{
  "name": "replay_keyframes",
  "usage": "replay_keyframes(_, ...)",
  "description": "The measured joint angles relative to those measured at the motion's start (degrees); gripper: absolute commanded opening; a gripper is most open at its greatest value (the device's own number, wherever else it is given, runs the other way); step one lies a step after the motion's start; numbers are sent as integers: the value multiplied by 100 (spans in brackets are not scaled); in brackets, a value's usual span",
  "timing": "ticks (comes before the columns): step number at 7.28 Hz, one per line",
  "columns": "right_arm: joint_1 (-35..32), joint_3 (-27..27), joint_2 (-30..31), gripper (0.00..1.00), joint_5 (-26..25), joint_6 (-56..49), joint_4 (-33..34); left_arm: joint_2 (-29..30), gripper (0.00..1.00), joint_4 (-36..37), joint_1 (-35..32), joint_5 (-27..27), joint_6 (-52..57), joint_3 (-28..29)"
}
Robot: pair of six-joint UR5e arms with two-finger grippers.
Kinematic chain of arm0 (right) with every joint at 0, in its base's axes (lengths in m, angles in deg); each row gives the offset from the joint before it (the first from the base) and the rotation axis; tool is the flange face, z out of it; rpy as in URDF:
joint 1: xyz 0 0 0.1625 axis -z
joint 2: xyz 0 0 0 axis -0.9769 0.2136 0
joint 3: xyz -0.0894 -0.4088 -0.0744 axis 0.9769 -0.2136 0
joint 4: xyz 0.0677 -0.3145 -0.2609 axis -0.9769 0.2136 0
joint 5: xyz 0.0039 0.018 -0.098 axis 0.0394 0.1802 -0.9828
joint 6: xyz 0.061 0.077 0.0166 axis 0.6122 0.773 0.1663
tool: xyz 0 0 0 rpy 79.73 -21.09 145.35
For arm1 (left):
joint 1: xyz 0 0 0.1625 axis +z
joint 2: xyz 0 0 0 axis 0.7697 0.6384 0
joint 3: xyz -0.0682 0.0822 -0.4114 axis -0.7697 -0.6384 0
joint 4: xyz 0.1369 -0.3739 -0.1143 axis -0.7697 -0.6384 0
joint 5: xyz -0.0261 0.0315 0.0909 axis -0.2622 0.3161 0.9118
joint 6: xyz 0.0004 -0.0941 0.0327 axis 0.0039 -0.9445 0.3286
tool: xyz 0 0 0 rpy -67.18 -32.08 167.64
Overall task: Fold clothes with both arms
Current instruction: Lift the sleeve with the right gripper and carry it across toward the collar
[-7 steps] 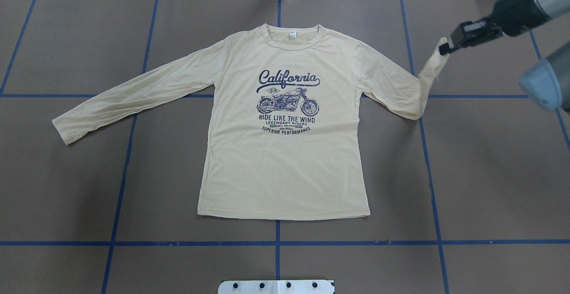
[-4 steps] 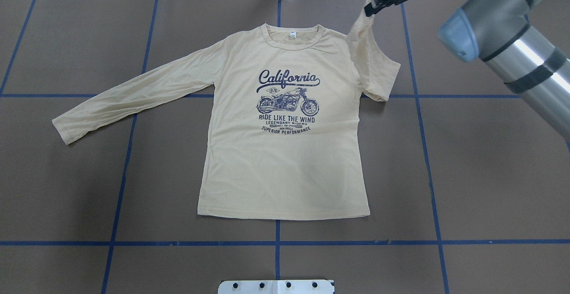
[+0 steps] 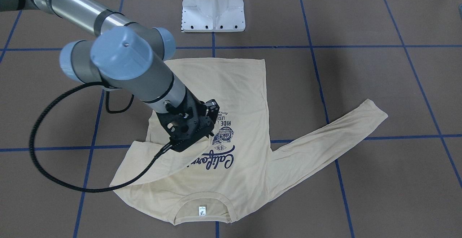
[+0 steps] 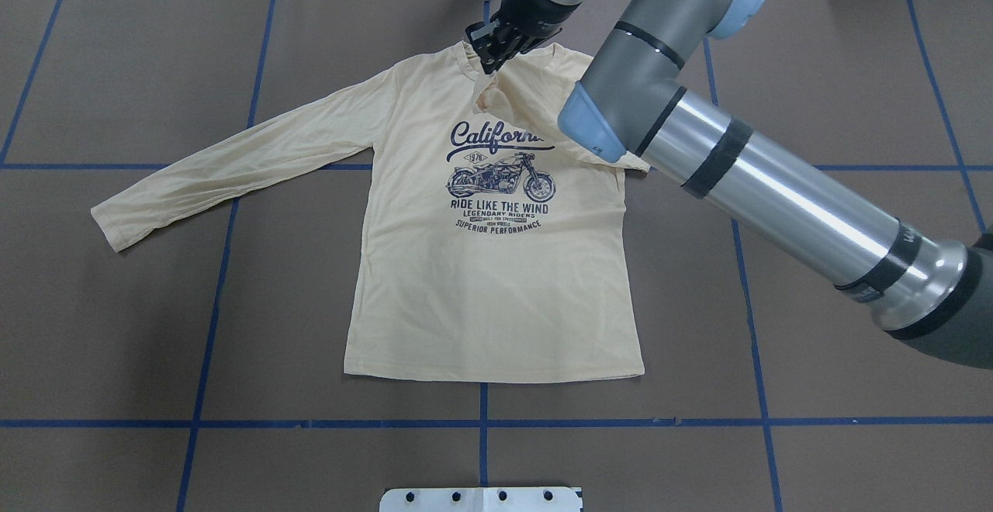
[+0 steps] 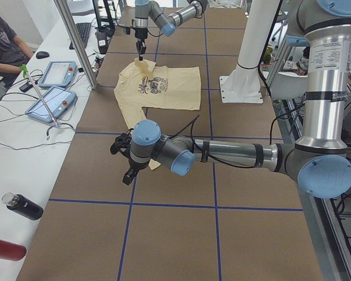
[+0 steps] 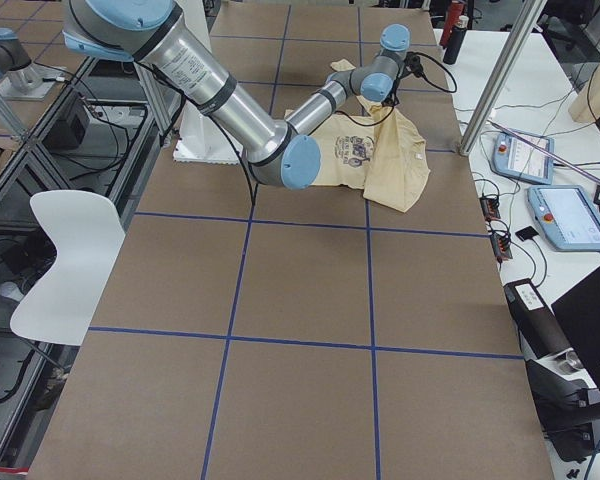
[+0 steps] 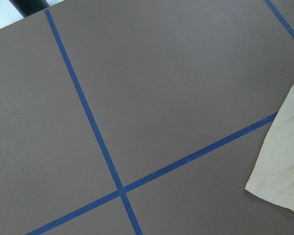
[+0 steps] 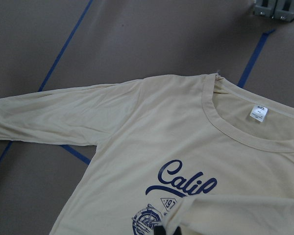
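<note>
Thin, limp and judged light, the T-shirt (image 4: 496, 295) is best pinched at its edges. A sleeve cuff (image 4: 486, 85), upper centre, is clamped by the right gripper (image 4: 489, 62); the left gripper (image 5: 121, 159) is empty, but whether it is open or shut cannot be judged.

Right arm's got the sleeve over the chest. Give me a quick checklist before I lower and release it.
1. Grip: the right gripper is shut on the folded sleeve, and the cuff hangs from it. Ok.
2. Sleeve laid down: its cuff end is lifted near the collar, not resting on the T-shirt. Not ok.
3. Shirt body: it lies flat and the hem is straight. Ok.
4. The flat sleeve is stretched out on the table, untouched. Ok.
5. The left gripper is near that sleeve's cuff. Open or shut: cannot tell.
</note>
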Motion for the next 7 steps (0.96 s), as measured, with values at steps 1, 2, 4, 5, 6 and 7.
replay_keyframes(1, 167, -332, -220, 0, -341, -1, -13, 2, 100, 4, 0, -2, -22, 3)
replay_keyframes(2, 280, -588, -356, 0, -665, -5, -38, 2, 100, 6, 0, -5, -53, 4)
replay_keyframes(4, 428, -895, -444, 0, -1305, -8, -380, 2, 100, 1, 0, -11, -93, 4)
replay_keyframes(5, 524, -990, -456, 83, -1691, -6, -721, 5, 100, -1, 2, -10, -98, 5)
replay_keyframes(6, 655, -1046, -467, 99, -2158, 81, -1024, 11, 100, -2, 6, -6, -100, 11)
replay_keyframes(7, 773, -1077, -493, 99, -2572, 348, -1263, 15, 100, -2, 7, -4, -102, 14)
